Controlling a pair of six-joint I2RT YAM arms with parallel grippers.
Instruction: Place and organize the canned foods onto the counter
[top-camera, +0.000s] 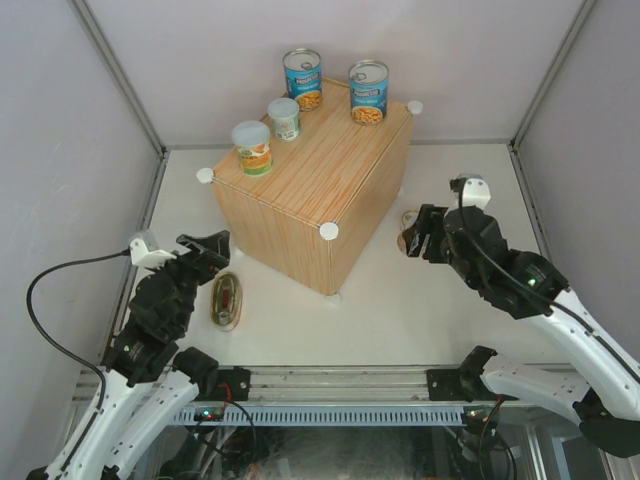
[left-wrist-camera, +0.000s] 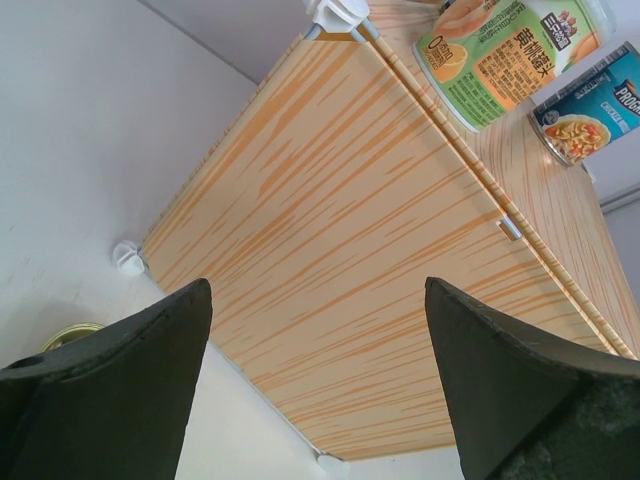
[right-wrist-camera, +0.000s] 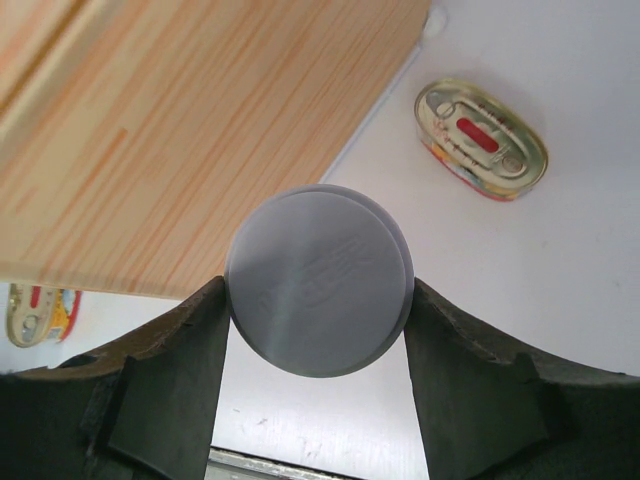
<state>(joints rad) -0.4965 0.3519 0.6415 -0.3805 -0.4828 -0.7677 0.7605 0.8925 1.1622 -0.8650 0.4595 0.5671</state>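
Pale-lidded small can: we clamp it in our right gripper beside the counter for lifting; left gripper gapes empty.

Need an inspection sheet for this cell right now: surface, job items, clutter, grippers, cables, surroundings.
Surface: white table, flat.
Job's things: wooden box carries four cans: blue can, second blue can, green-label can, orange-label can. Oval tin lies on the table by the left arm; second oval tin lies on the table beyond the right gripper.
Clutter: nothing seen.
Grippers: left gripper open, empty, facing the box's side; right gripper shut on a pale-lidded can.
Cables: black cable loops loose beside the left arm.
Surroundings: plain grey walls; metal rail at the near edge.
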